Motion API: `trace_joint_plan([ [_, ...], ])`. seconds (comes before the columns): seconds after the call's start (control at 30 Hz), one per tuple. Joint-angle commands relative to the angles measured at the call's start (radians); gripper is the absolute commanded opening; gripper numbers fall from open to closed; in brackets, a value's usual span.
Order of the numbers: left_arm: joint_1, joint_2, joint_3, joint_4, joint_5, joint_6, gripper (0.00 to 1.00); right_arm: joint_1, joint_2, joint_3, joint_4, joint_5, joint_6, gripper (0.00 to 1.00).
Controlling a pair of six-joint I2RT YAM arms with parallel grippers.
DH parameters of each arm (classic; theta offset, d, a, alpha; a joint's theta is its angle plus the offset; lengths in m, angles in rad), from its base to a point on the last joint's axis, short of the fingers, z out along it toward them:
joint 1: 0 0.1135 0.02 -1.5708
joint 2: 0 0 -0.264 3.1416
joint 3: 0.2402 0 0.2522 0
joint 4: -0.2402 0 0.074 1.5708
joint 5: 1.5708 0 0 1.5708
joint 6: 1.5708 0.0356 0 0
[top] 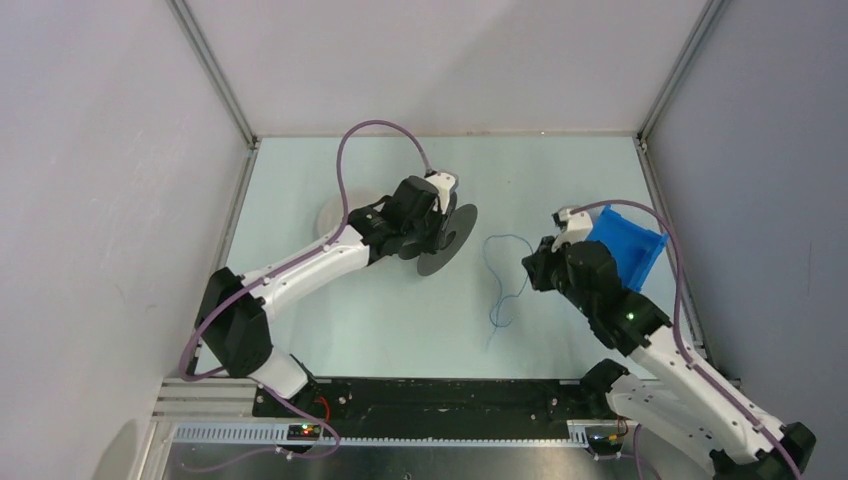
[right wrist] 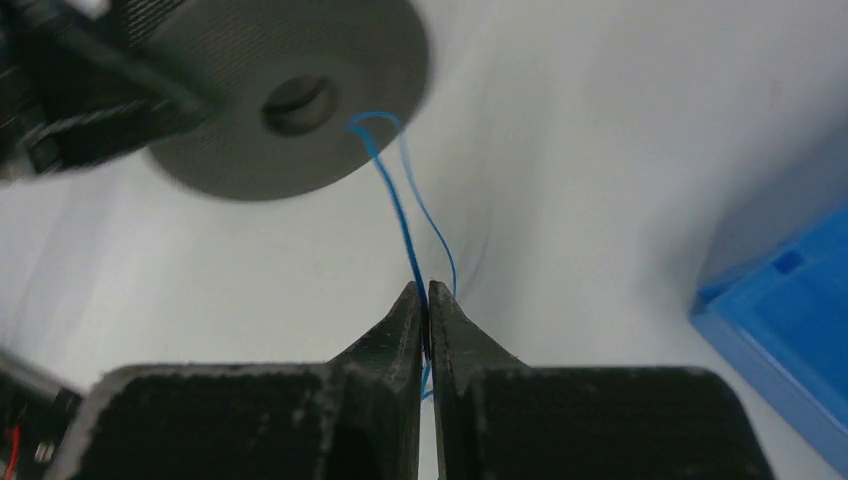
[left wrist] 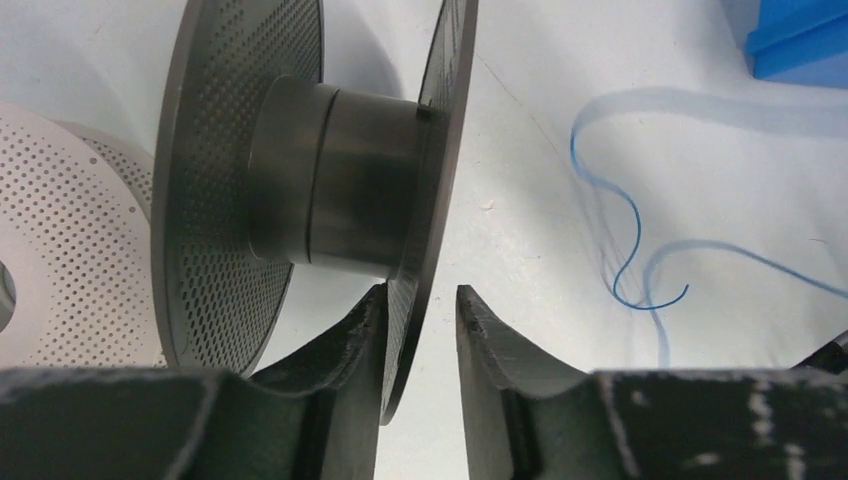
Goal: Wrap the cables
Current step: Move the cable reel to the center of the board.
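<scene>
- Step in hand, as I judge it: I am setting up to start the first turn of the blue cable (right wrist: 397, 225) on the dark grey spool (left wrist: 335, 175). Its hub is showing bare, so no winding is done yet.
- My left tool (left wrist: 421, 295) is standing released. Its fingers are straddling the rim of the spool's nearer flange, with a clear gap on one side, so it is not pinching the spool.
- My right tool (right wrist: 427, 290) is clenched on the blue cable, which is running up out of the nearly closed tips.
- The cable is hanging as a loose double strand from the right tool toward the spool face. From the right wrist its looped end is lining up with the spool's centre hole, but I cannot tell whether it is touching.
- The rest of the cable is lying in slack curls on the table (top: 400, 320), between the two arms.
- It is looking very thin and limp, far thinner than a finger. I am seeing no reddish cable on the table.
- Next move, my estimate: the left tool is needing a firm hold on the spool, and the right tool is needing to lay the strand between the flanges onto the hub.
- A white perforated spool (left wrist: 60, 230) is lying beside the dark one, and a blue bin (top: 630, 245) is sitting by the right arm.
</scene>
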Motion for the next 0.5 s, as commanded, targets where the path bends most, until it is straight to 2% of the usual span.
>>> trace_joint_plan([
  [0.0, 0.002, -0.061, 0.015, 0.011, 0.035, -0.029, 0.37, -0.153, 0.078, -0.003, 0.099, -0.031, 0.066, 0.08],
  [0.1, 0.001, -0.085, 0.022, 0.01, 0.052, -0.035, 0.41, -0.265, 0.11, -0.03, 0.131, -0.101, 0.1, 0.07],
  [0.17, 0.002, -0.106, 0.025, 0.01, 0.059, -0.031, 0.47, -0.295, 0.104, -0.055, 0.152, -0.135, 0.112, 0.05],
  [0.33, 0.015, -0.16, 0.037, -0.008, -0.01, 0.008, 0.55, -0.311, 0.084, -0.089, 0.163, -0.141, 0.122, 0.05],
  [0.47, 0.068, -0.159, 0.032, -0.025, -0.042, 0.009, 0.57, -0.315, 0.078, -0.112, 0.167, -0.14, 0.142, 0.07],
])
